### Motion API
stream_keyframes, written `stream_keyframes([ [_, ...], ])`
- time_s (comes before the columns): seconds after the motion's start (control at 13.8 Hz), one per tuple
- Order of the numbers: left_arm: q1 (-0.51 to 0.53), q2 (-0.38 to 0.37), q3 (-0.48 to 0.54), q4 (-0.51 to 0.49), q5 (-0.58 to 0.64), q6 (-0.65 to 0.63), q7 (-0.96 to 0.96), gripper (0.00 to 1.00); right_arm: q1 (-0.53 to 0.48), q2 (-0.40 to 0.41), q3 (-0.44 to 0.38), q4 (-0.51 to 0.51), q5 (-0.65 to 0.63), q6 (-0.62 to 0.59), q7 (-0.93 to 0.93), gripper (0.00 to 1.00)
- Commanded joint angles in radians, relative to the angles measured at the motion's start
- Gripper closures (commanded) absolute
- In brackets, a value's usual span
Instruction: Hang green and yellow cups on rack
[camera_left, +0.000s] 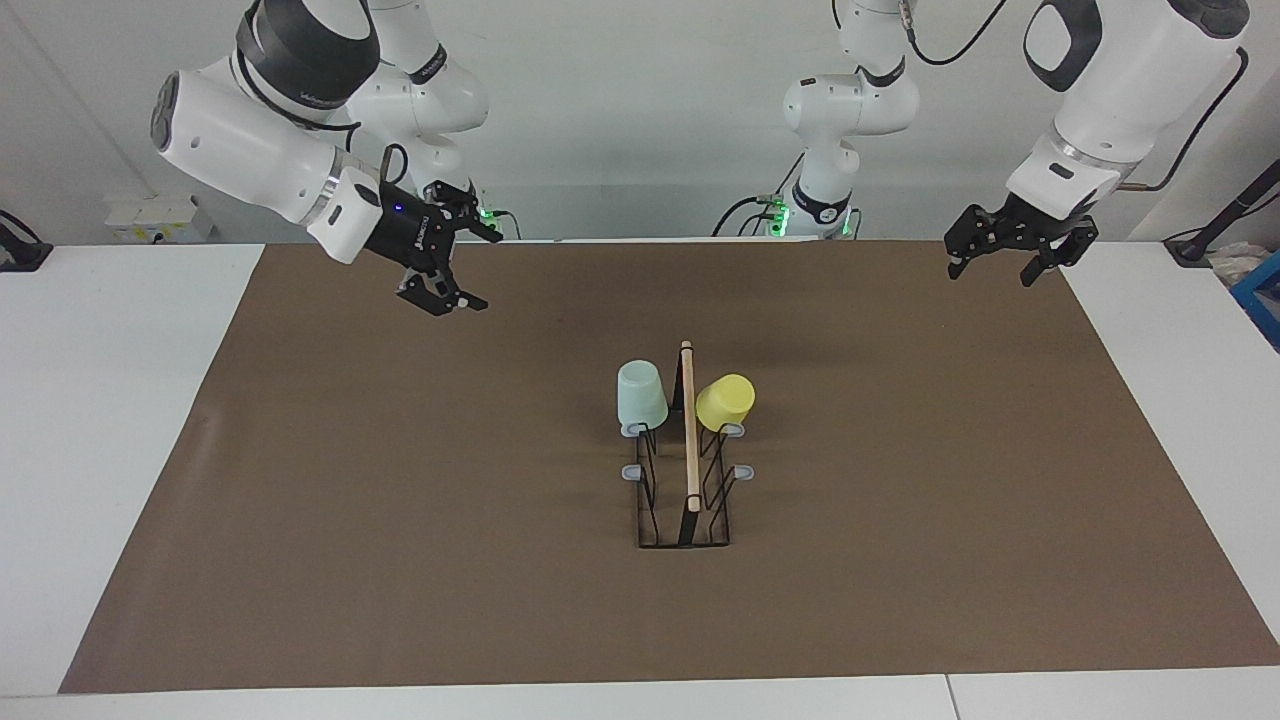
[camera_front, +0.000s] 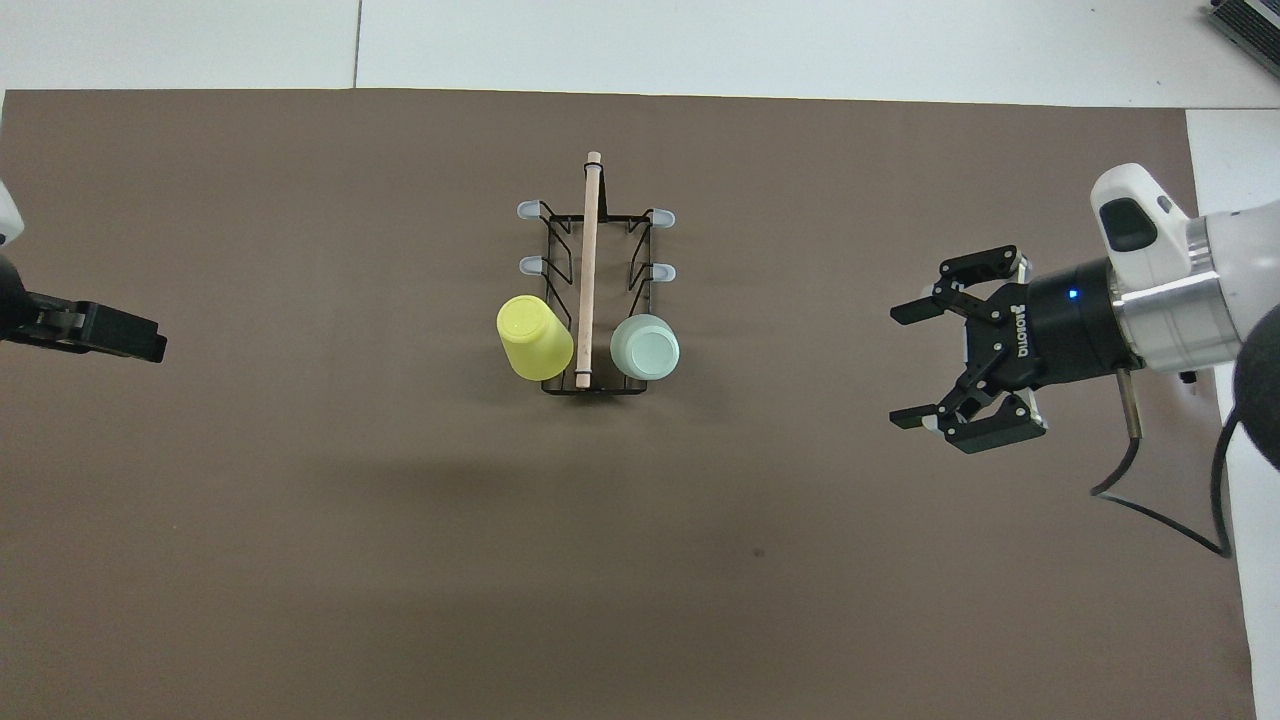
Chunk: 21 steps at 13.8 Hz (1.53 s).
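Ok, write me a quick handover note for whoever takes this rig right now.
Right gripper: open, empty, up over the brown mat at its own end.
Left gripper: open, empty, waiting over the mat's edge at its end.
Green cup and yellow cup: both upside down on the rack, on the pair of pegs nearest the robots, one each side of the wooden handle.
Done: both cups hung.
Left: nothing that shows.

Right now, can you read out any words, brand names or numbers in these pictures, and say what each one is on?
"ROBOTIQ": white letters on the black body of the right gripper, seen in the overhead view.
Small lettering on the right arm's dark upper band, facing view: too small to read.
Nothing else carries text.
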Motion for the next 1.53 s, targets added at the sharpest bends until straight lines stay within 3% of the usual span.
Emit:
stream_keyframes([
  [0.0,0.011,-0.001,-0.004,0.001,-0.007,-0.010,0.007,0.00,-0.010,-0.006,0.012,0.019,-0.189,-0.032,0.165,0.00],
  [0.44,0.011,-0.001,-0.004,0.001,-0.007,-0.010,0.009,0.00,-0.013,-0.019,0.012,0.005,-0.435,-0.008,0.373,0.00],
  [0.87,0.011,-0.001,-0.004,0.001,-0.007,-0.010,0.009,0.00,-0.100,-0.018,0.006,0.007,-0.506,-0.005,0.373,0.00],
  [1.16,0.011,-0.001,-0.004,0.001,-0.007,-0.010,0.009,0.00,-0.100,-0.010,0.007,0.011,-0.494,0.064,0.401,0.00],
  [1.45,0.008,-0.001,-0.004,0.003,-0.007,-0.008,0.009,0.00,-0.097,-0.003,0.006,0.034,-0.506,0.066,0.705,0.00],
])
